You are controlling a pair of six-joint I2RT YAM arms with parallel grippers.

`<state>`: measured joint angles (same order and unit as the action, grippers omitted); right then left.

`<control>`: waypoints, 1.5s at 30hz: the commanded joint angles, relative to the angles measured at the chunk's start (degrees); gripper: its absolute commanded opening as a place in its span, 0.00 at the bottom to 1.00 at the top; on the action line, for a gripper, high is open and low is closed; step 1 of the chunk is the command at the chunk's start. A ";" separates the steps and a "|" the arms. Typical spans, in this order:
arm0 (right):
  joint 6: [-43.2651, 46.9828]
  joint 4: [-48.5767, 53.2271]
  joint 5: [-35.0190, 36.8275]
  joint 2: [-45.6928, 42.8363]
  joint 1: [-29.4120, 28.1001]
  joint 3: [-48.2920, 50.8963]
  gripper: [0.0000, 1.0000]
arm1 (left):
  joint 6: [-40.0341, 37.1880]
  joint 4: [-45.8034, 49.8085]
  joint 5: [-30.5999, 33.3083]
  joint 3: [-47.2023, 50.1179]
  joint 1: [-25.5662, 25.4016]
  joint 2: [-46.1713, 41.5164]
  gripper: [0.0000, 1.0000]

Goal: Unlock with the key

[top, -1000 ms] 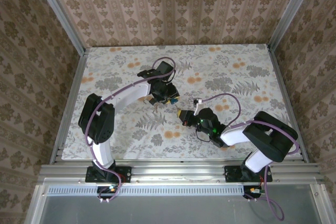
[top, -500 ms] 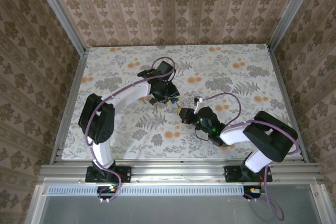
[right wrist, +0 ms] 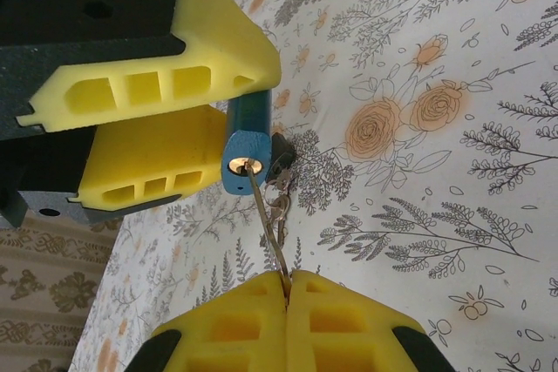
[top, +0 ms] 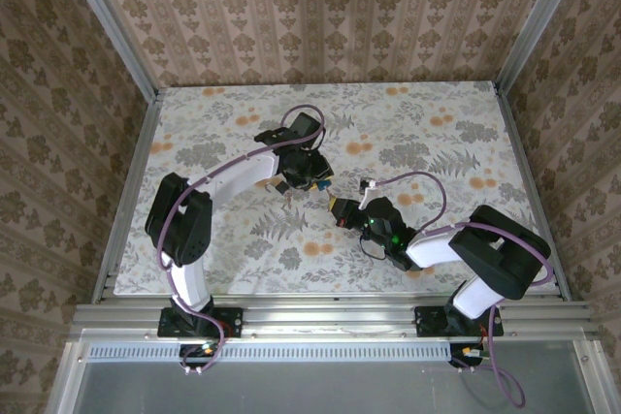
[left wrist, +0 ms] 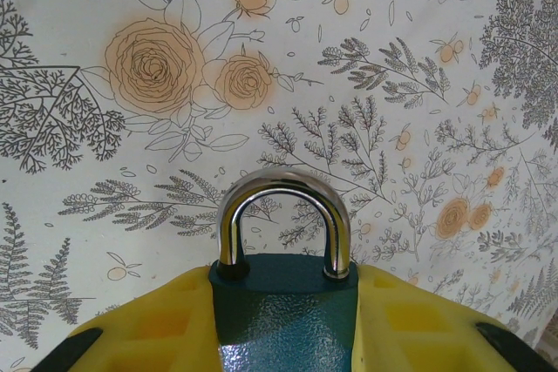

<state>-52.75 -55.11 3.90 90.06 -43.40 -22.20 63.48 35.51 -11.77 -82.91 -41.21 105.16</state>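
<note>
1. Firmly, the left hand (left wrist: 283, 341) pinches the blue padlock (left wrist: 283, 294) between its yellow pads (left wrist: 148, 324), one on each side of the body.
2. The silver shackle (left wrist: 283, 193) stands out past the pads, both legs seated in the padlock, with the flowered bench (left wrist: 131, 172) beyond it.
3. The right hand (right wrist: 286, 302) is pressed together on the key (right wrist: 263, 211), just below the padlock's base in the right wrist view.
4. The key's thin metal shaft runs from that pinch to the keyhole (right wrist: 237, 165) in the padlock's base. How deep the tip sits I cannot tell.
5. A black squarish piece (right wrist: 281, 156) and small metal bits lie on the bench, beyond the held padlock.
6. From above, both hands meet at the padlock.
</note>
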 commanded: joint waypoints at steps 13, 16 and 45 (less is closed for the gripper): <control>-1.21 0.48 3.77 0.38 -0.37 -1.36 0.00 | 1.56 -1.14 -0.27 0.03 -0.99 -0.14 0.26; -1.21 0.71 3.83 0.39 -0.37 -1.77 0.00 | 1.64 -1.27 -0.19 -0.04 -1.28 -0.08 0.26; -6.66 6.77 6.41 -2.86 -0.36 -2.77 0.00 | 0.94 2.46 6.27 -3.25 -4.44 -0.31 0.23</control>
<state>-57.84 -50.00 6.09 88.40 -43.68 -23.49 64.51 35.31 -5.98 -83.81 -44.34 105.16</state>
